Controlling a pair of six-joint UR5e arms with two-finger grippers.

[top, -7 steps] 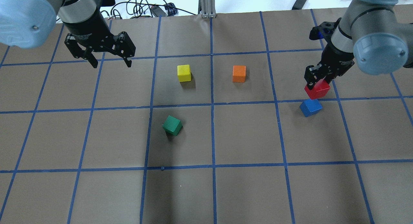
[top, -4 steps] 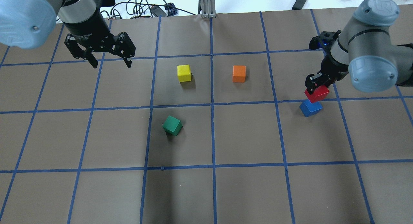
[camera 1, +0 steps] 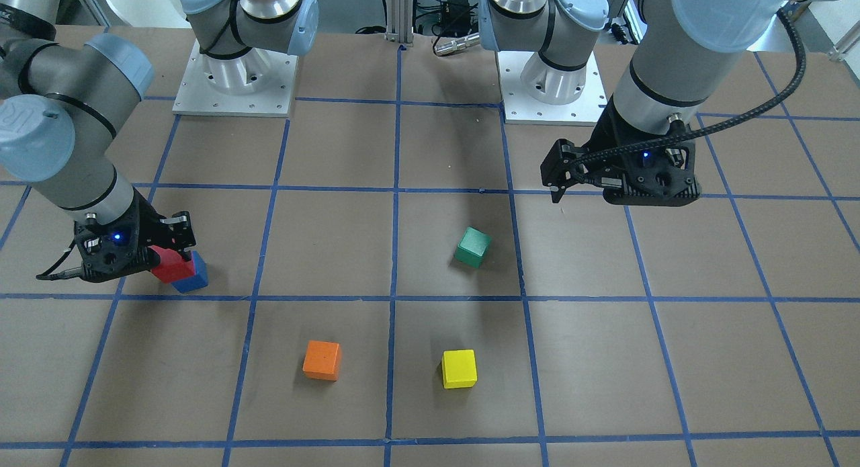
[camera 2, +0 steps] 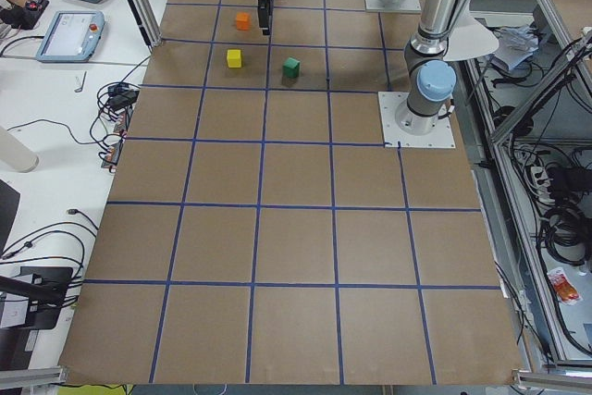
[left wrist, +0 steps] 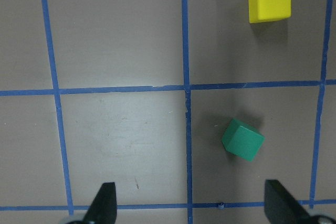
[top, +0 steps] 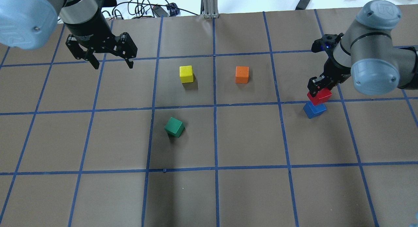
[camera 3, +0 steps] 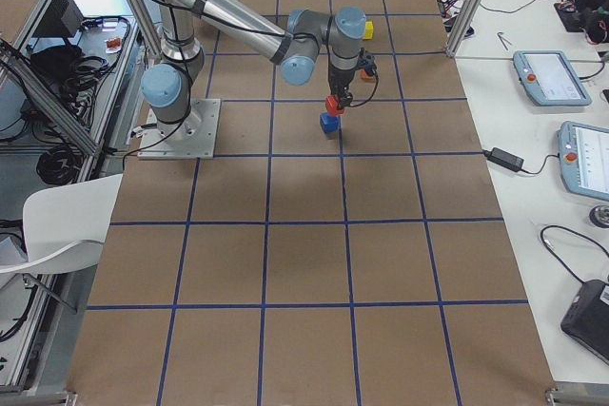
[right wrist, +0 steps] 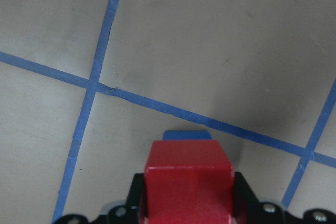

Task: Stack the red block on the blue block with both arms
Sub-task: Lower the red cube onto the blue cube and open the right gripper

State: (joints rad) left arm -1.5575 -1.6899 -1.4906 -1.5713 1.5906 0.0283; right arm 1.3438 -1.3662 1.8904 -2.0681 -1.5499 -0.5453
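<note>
My right gripper (top: 319, 86) is shut on the red block (top: 320, 96) and holds it right over the blue block (top: 314, 109), which rests on the table; I cannot tell whether the two touch. In the front view the red block (camera 1: 172, 265) sits above the blue block (camera 1: 193, 278), with the right gripper (camera 1: 176, 242) on it. In the right wrist view the red block (right wrist: 189, 179) fills the jaws and only a sliver of the blue block (right wrist: 187, 135) shows beyond it. My left gripper (top: 112, 62) is open and empty at the far left, high over the table.
A yellow block (top: 186, 73) and an orange block (top: 242, 74) sit mid-table at the back. A green block (top: 174, 126) lies tilted nearer the front. Blue tape lines grid the brown table (top: 248, 187). Cables lie beyond the far edge.
My right gripper has lowered the red block closer onto the blue block. The left arm has not moved.
</note>
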